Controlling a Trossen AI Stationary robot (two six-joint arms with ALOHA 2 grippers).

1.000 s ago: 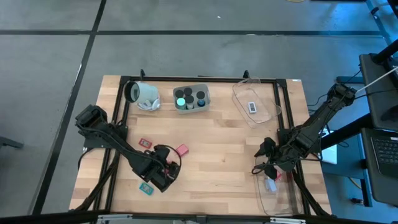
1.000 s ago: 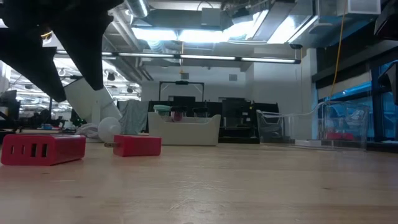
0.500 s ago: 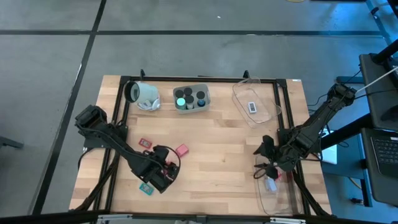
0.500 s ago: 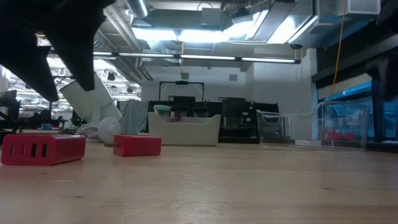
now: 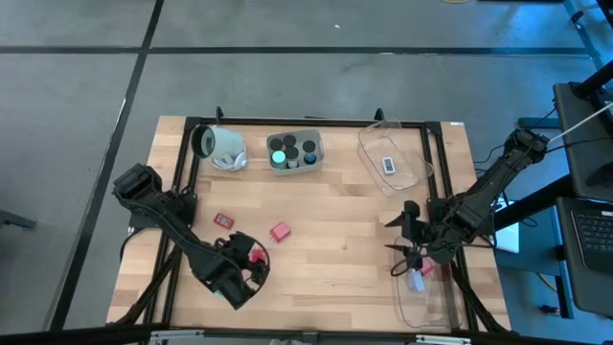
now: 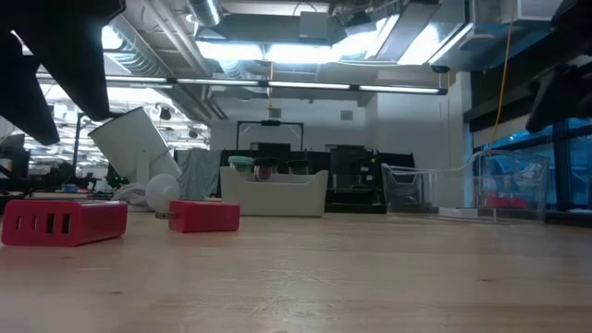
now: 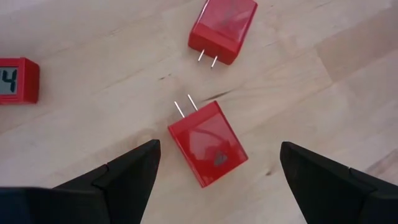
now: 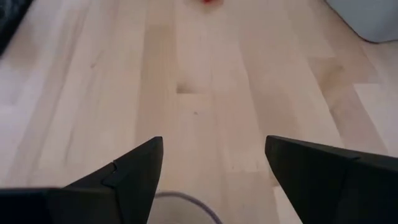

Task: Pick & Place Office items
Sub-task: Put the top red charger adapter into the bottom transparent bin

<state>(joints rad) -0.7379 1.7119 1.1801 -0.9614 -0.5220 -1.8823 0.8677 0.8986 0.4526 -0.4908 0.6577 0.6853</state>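
— Hovering low over the near-left part of the bench [image 5: 326, 259], the left gripper [image 7: 217, 165] has its fingers [image 7: 124, 177] spread wide with nothing between them. A red plug block [image 7: 207, 143] lies flat right under the gap, prongs pointing away from the wrist.

— And the other red ones?

— A second red plug block [image 7: 222, 30] sits just beyond it, prongs facing the first one. Off to the side there's a small red block with a display [image 7: 17, 79]. From above I can see one red block [image 5: 223, 220] near the left arm and another [image 5: 279, 231] nearer the middle.

— What could spoil the grab?

— The block lies skewed to the fingers. I reckon that if they close on its corners it could twist out, or skid toward its neighbour.

— Further along?

— At the back there's a white cup [image 5: 219, 145] lying on its side, then a grey tray [image 5: 293, 151] with dark caps and a green-glowing one [image 5: 278, 156] in it, then a clear tray [image 5: 393, 163] holding a pale rectangle [image 5: 388, 166].

— And the right arm?

— The right gripper [image 5: 406, 236] is beside the clear bin [image 5: 426, 292] at the near-right edge, fingers [image 8: 118, 180] well apart and holding nothing, over bare wood. A pale item [image 5: 418, 284] and something red lie in that bin. If it swings sideways, I think it could knock the bin's wall.
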